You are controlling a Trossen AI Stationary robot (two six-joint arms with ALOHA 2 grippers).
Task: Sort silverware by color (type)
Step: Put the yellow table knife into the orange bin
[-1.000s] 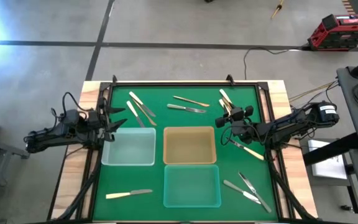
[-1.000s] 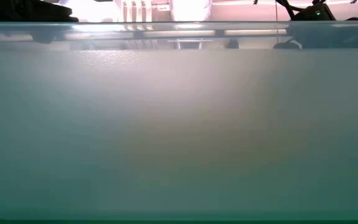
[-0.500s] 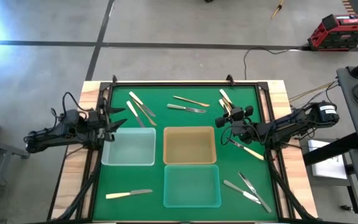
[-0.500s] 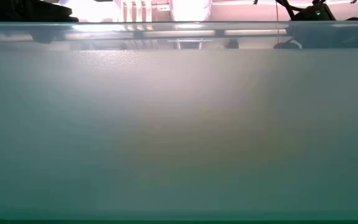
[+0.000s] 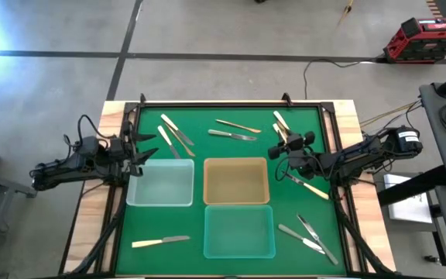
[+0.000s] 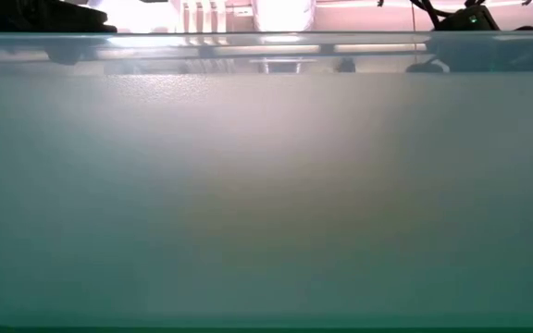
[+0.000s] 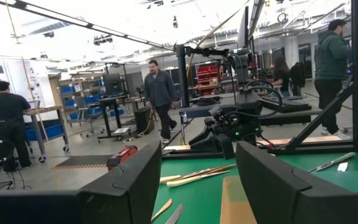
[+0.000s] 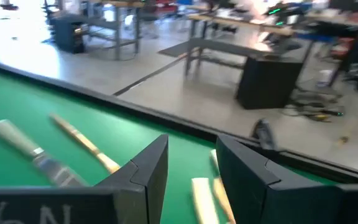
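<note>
The silverware lies scattered on the green mat [image 5: 200, 155]. There are three pieces at the far left [image 5: 174, 133] and two at the far middle [image 5: 235, 130]. Cream-handled ones lie at the far right [image 5: 280, 124], one lies under my right arm [image 5: 310, 187], a few sit near right [image 5: 308, 235], and one is near left [image 5: 161, 242]. My right gripper [image 5: 279, 146] stands open over the far-right pieces. In the right wrist view [image 8: 191, 165] cream handles [image 8: 201, 190] show past the gap between its fingers. My left gripper [image 5: 149, 146] waits open at the mat's left edge [image 7: 197, 180].
Three shallow trays sit mid-mat: a clear one [image 5: 159, 184] at the left, an amber one [image 5: 236, 180] in the middle, and a teal one [image 5: 238, 231] nearer. The teal tray's wall [image 6: 266, 185] fills the low view. People and benches show in the room beyond the table.
</note>
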